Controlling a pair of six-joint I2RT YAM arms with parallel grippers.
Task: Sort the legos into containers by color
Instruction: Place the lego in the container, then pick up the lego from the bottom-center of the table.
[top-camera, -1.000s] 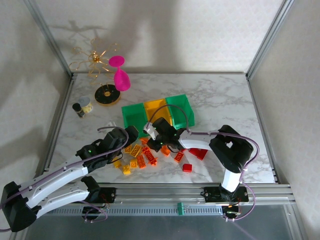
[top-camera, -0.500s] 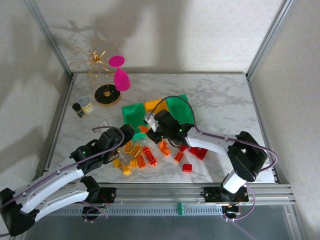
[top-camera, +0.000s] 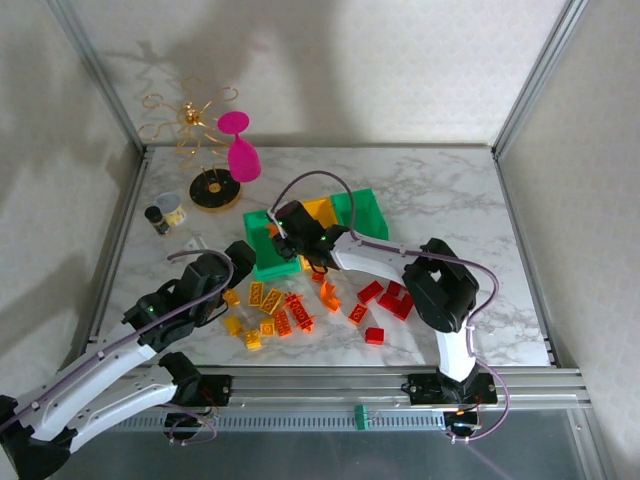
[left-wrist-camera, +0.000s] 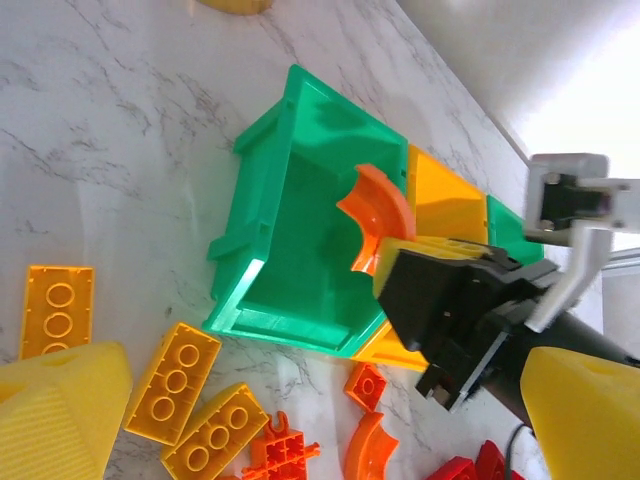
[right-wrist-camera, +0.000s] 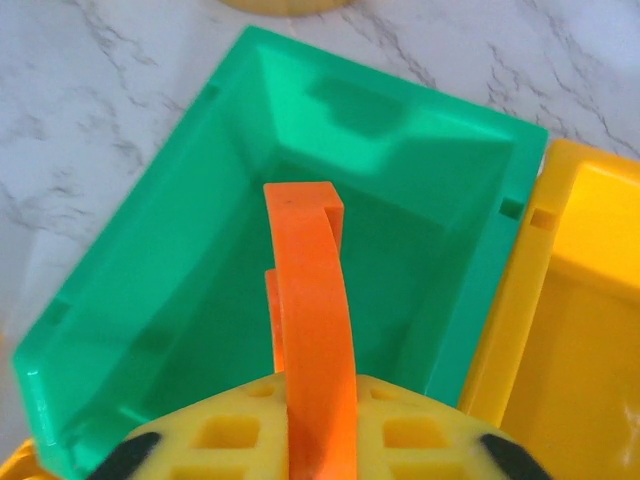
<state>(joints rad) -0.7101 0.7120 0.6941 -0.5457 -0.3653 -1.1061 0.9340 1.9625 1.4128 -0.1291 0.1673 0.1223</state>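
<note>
The right fingers (right-wrist-camera: 245, 425) pinch an orange curved brick (right-wrist-camera: 310, 300), which juts ahead of them over the open green bin (right-wrist-camera: 150, 230); the bin's floor looks bare. The left fingers (left-wrist-camera: 60, 400) stand wide apart and empty, with yellow and orange legos (left-wrist-camera: 185, 380) scattered on the worktop (left-wrist-camera: 100, 120) between and beyond them. Sorting looks barely begun: nearly every brick lies loose.

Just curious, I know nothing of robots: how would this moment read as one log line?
right hand: holds orange arch over green bin | left hand: open, by loose bricks
</note>
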